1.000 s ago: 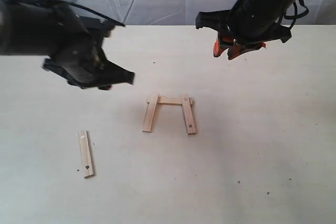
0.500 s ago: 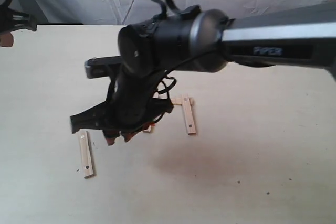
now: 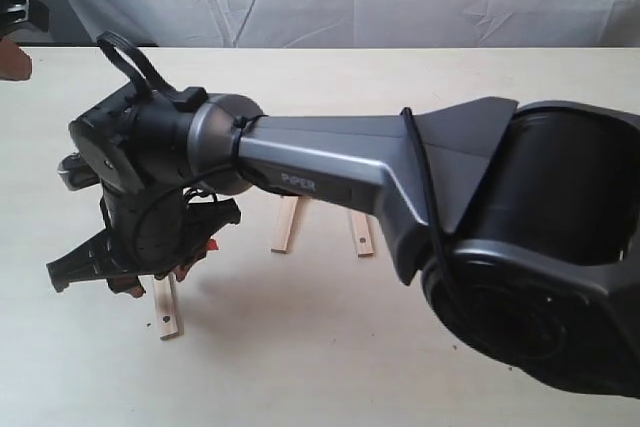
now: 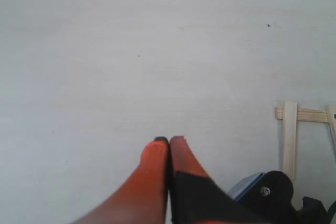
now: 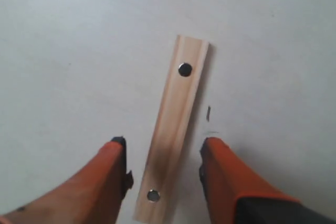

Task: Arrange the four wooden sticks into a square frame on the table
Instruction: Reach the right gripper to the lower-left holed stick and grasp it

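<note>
a: right arm (image 3: 340, 162)?
b: reaches low across the table (image 3: 520, 87) to its left side; reads "piper" (image 3: 300, 183).
a: jaws?
b: right gripper (image 5: 164, 148) part open, astride the loose stick (image 5: 181, 108), clear of it. left gripper (image 4: 169, 141) tips pressed together, nothing between.
a: frame (image 4: 302, 114)?
b: three-sided, mid-table, partly behind the arm, well apart from the stick.

the left gripper (image 4: 168, 140) has its orange fingers pressed together over the table (image 4: 131, 51). off to one side a wooden stick (image 4: 289, 140) crosses a second stick (image 4: 310, 114), near a dark arm part (image 4: 273, 195).
</note>
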Available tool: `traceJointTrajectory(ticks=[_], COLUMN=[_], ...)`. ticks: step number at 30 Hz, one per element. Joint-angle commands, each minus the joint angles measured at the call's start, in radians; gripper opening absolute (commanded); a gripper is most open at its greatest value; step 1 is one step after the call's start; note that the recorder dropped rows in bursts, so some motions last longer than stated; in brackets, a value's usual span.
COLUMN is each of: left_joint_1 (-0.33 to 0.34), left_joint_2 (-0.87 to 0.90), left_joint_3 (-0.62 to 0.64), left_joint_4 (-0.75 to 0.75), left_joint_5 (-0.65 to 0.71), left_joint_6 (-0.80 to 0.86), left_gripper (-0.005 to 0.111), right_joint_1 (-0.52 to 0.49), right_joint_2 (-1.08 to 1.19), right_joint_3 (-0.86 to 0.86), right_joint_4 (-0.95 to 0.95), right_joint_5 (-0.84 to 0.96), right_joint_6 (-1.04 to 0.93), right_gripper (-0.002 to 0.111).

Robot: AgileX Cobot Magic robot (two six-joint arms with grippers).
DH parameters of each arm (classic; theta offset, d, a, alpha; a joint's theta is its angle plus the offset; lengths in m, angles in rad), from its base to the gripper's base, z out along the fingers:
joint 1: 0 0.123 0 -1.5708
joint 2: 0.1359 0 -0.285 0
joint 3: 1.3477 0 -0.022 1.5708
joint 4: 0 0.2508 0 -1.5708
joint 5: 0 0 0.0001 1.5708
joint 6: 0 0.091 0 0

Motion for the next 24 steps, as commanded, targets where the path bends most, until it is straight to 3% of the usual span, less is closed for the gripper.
traceJointTrajectory(ticks=[1, 8, 10, 13, 14, 18, 24], left_joint_1=[0.007, 0.007, 0.007, 0.007, 0.007, 0.007, 0.007], left_joint_2=[-0.008, -0.008, -0.008, -0.008, -0.008, -0.008, -0.008], left_joint_3=[0.001, 0.003, 0.003, 0.003, 0.003, 0.005, 0.056], left_joint_4=[-0.011, -0.011, -0.011, -0.011, -0.011, -0.009, -0.019], left_joint_5=[-0.018, -0.023, -0.023, -0.023, -0.023, -0.023, -0.066], left_joint_6=[0.005, 0.005, 0.005, 0.005, 0.005, 0.005, 0.005], left_gripper=[0.0, 0.0, 0.0, 0.0, 0.0, 0.0, 0.0], right_joint_1=[0.003, 0.003, 0.003, 0.003, 0.003, -0.003, -0.073], right_joint_2=[0.037, 0.059, 0.059, 0.055, 0.053, 0.014, -0.093], right_joint_3=[-0.022, -0.022, -0.022, -0.022, -0.022, -0.022, -0.018], right_joint_4=[-0.022, -0.022, -0.022, -0.022, -0.022, -0.03, -0.073], right_joint_5=[0.025, 0.005, 0.015, 0.026, 0.028, 0.04, 0.198], right_joint_6=[0.012, 0.034, 0.032, 0.023, 0.023, 0.002, -0.21], right_gripper=[0.045, 0.042, 0.03, 0.003, -0.001, 0.0, -0.001])
